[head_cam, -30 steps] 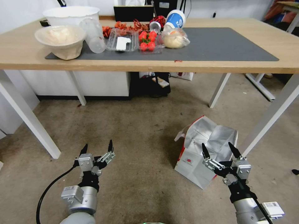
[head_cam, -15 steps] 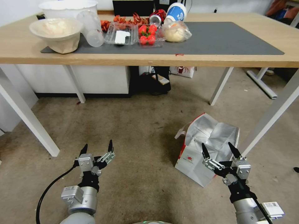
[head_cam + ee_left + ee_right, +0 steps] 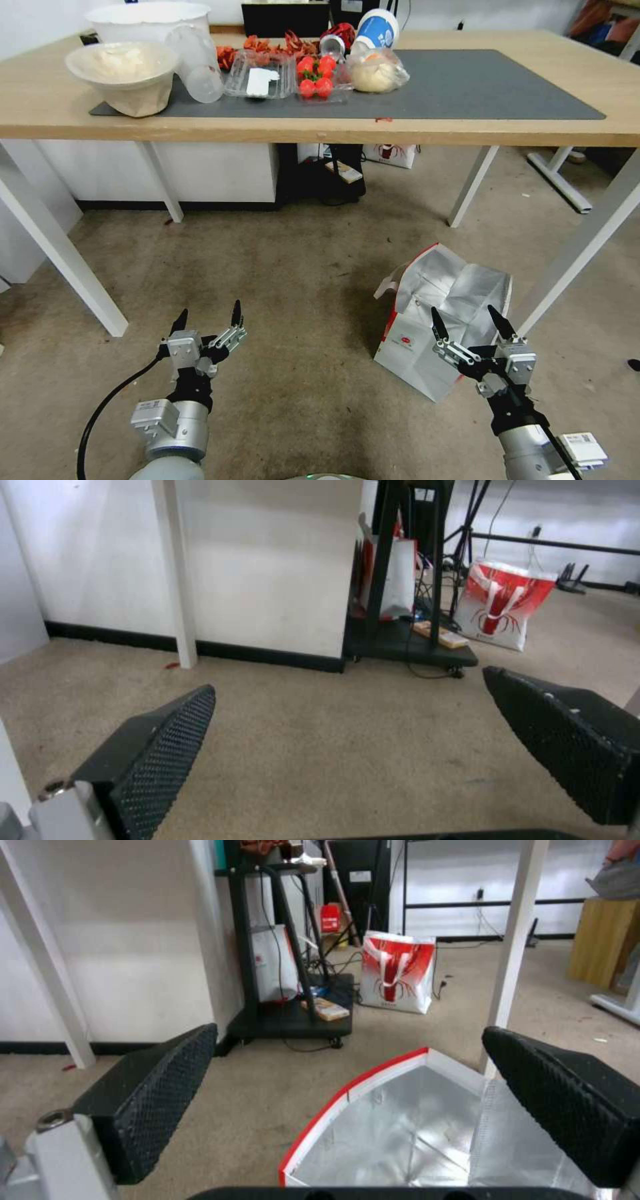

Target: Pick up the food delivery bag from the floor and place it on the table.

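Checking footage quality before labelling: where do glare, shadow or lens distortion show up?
Head view: table edge and legs bow outward, a shadow lies left of the food delivery bag. Right wrist view: foil lining shines brightly. Left wrist view: wall looks washed out.

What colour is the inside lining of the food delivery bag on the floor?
Silver foil, creased and shiny, edged with red trim; the food delivery bag shows it best in the right wrist view.

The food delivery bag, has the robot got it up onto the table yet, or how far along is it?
Not yet. The food delivery bag stands open on the floor, ungripped. The right gripper hovers open above its foil-lined mouth; the left gripper waits open over bare floor. Gripping, lifting and placing it on the table remain.
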Controlling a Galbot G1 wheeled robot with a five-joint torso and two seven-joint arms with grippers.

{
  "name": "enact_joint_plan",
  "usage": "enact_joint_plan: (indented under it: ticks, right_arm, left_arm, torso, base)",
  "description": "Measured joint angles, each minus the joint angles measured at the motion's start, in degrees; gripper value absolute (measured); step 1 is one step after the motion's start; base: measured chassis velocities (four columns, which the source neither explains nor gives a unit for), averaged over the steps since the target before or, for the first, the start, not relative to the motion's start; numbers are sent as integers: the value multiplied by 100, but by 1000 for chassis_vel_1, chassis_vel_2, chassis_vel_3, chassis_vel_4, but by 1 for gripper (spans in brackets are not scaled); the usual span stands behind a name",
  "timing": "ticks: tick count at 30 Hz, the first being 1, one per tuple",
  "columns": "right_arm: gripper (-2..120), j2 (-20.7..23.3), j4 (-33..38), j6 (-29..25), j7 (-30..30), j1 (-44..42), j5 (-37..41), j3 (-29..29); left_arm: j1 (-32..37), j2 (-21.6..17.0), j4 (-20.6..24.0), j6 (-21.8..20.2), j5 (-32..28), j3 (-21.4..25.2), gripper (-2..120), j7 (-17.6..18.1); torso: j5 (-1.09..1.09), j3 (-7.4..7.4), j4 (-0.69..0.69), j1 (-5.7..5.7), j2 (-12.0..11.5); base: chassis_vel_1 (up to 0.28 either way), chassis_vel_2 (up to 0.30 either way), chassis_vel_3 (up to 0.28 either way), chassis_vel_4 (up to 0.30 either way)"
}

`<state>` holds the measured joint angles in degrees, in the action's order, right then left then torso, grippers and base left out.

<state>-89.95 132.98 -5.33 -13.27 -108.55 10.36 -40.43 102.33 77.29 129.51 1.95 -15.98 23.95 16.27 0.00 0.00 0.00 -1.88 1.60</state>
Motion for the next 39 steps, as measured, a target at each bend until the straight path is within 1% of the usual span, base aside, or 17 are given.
enact_joint_plan:
  ticks: [6,8,10,19,21,23,24,26,27,28,30,31,32,34,35,36,39]
  right_arm:
    - [100,2,-6,-3,-4,0,6,-5]
    - [100,7,-6,-4,-3,0,12,-10]
    - [100,17,-6,-4,-2,5,19,-21]
    - [100,123,63,82,31,18,110,-76]
    - [100,191,108,192,161,34,128,-81]
    - [100,335,197,511,502,110,232,-166]
    - [100,335,197,511,502,110,232,-166]
    - [100,644,358,1248,1214,289,616,-378]
    - [100,943,434,1789,1674,421,1007,-562]
    - [100,943,434,1789,1674,421,1007,-562]
    - [100,1503,419,2453,2267,602,1523,-841]
    - [100,1764,343,2659,2475,666,1755,-920]
    - [100,1764,343,2659,2475,666,1755,-920]
    - [100,2298,35,3077,2914,908,2384,-986]
    - [100,2480,-151,3208,3112,1076,2664,-973]
    - [100,2480,-151,3208,3112,1076,2664,-973]
    - [100,2926,-793,3541,3605,1723,3326,-712]
  left_arm:
    - [-9,6,-5,2,5,-3,100,-2]
    - [-43,31,-90,156,79,6,100,1]
    - [-45,31,-121,189,102,15,100,-12]
    - [5,38,-117,201,273,59,100,-66]
    - [32,50,-80,181,300,59,100,-75]
    - [55,51,-38,160,315,56,100,-87]
    - [55,51,-38,160,315,56,100,-87]
    - [74,40,12,143,319,56,100,-91]
    - [82,28,41,136,320,60,100,-92]
    - [82,28,41,136,320,60,100,-92]
    - [91,15,80,112,325,73,100,-90]
    - [95,11,92,102,330,76,100,-88]
    - [95,11,92,102,330,76,100,-88]
    - [108,8,109,95,338,77,100,-85]
    - [117,9,110,93,341,77,100,-80]
    - [117,9,110,93,341,77,100,-80]
    - [135,29,114,92,359,77,100,-67]
  torso:
    - [0,0,0,-2,8]
    - [0,0,0,-3,12]
    - [-1,0,0,-4,13]
    - [0,0,0,-4,19]
    - [1,0,0,-4,21]
    - [1,0,0,-5,22]
    - [1,0,0,-5,22]
    - [1,0,-1,-5,24]
    - [1,-1,0,-5,24]
    - [1,-1,0,-5,24]
    - [1,0,1,-5,25]
    - [0,0,1,-5,25]
    - [0,0,1,-5,25]
    - [2,0,0,-5,26]
    - [1,0,0,-6,26]
    - [1,0,0,-6,26]
    - [3,0,0,-6,27]
  base:
    - [0,0,0,0]
    - [0,0,0,0]
    - [0,0,0,0]
    - [0,0,0,0]
    - [0,0,0,0]
    - [0,0,0,0]
    - [0,0,0,0]
    - [0,0,0,0]
    - [0,0,0,0]
    - [0,0,0,0]
    - [0,0,0,0]
    - [0,0,0,0]
    - [0,0,0,0]
    - [0,0,0,0]
    - [0,0,0,0]
    - [0,0,0,0]
    - [0,0,0,0]
